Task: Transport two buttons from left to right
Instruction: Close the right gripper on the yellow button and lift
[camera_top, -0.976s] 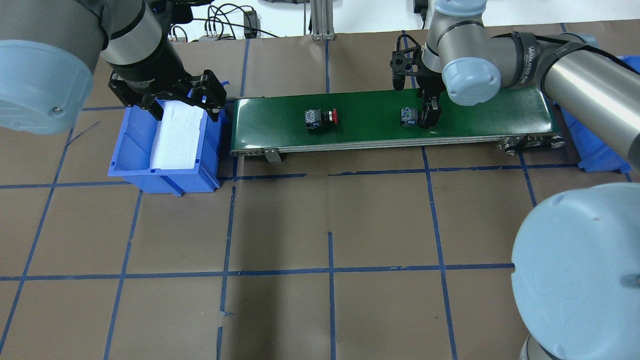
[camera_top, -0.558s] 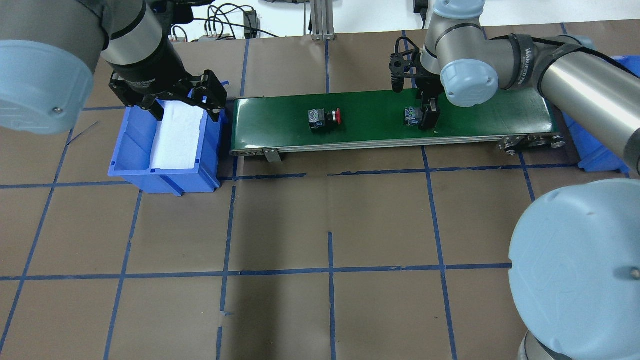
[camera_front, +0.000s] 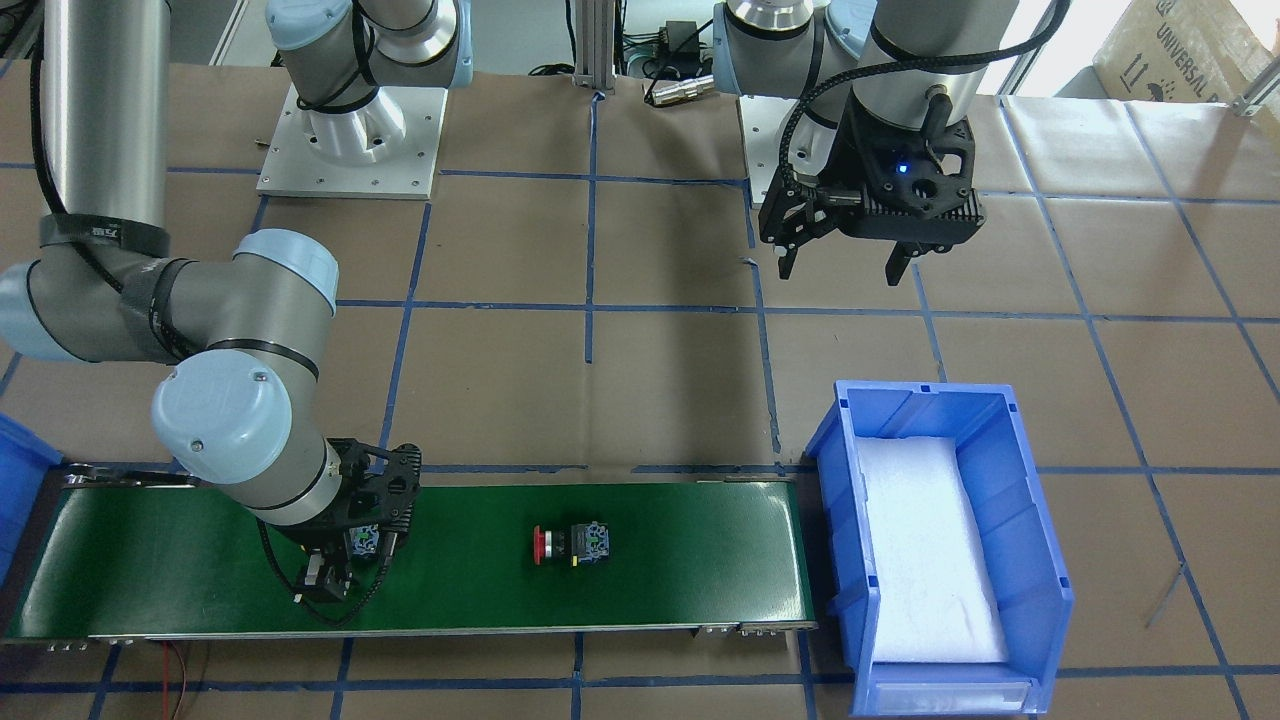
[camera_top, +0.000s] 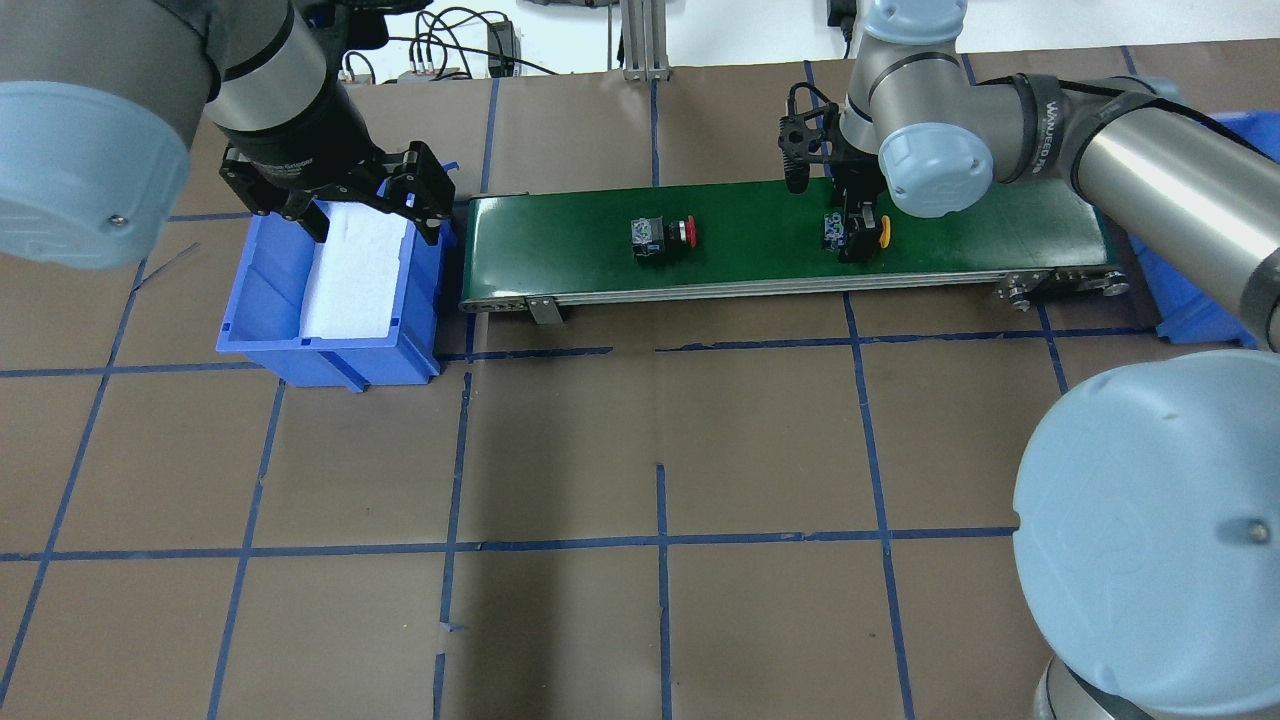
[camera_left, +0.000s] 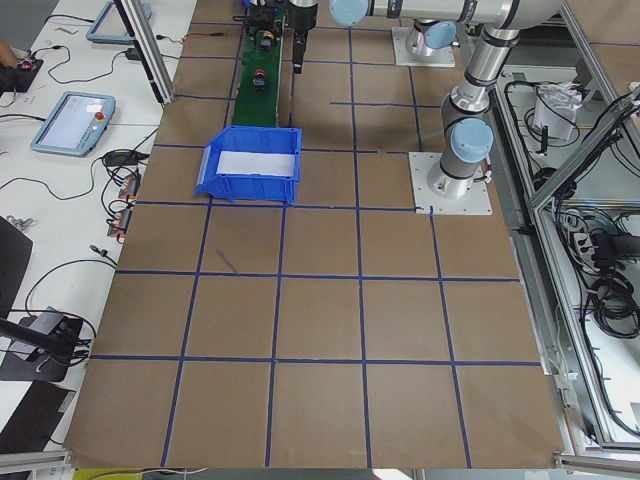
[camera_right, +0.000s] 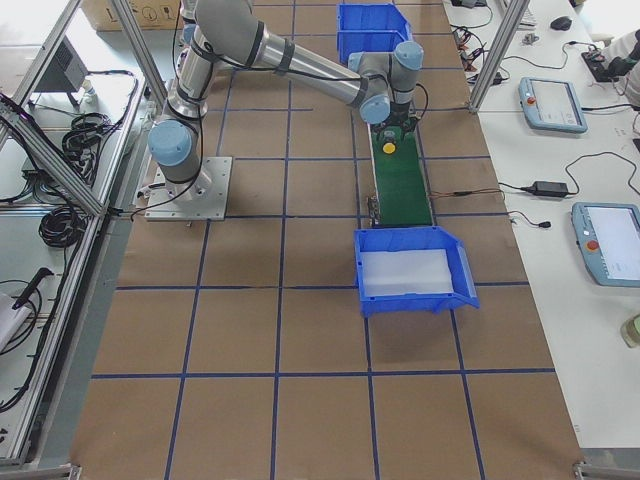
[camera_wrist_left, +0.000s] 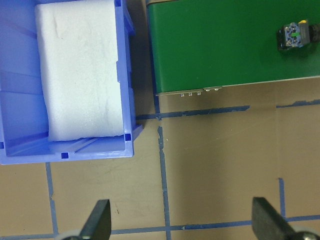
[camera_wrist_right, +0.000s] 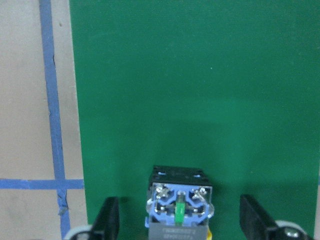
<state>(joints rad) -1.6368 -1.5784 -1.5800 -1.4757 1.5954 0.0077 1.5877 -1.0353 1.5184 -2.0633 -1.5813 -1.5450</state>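
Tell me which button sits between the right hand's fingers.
The yellow-capped button, flanked by the open right hand; the red-capped button lies alone at mid-belt.

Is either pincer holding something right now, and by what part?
Nothing is held. The right pincer straddles the yellow button without touching it; the left pincer hangs open and empty.

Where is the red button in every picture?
Front-facing: red button, middle of the green belt.
Overhead: button on the belt, left of middle.
Exterior left: button tiny, at the top, on the belt's near part.
Exterior right: too small to find.
Left wrist: button in the top right corner.
Right wrist: not in it.
Landmark: the belt beside the blue bin.
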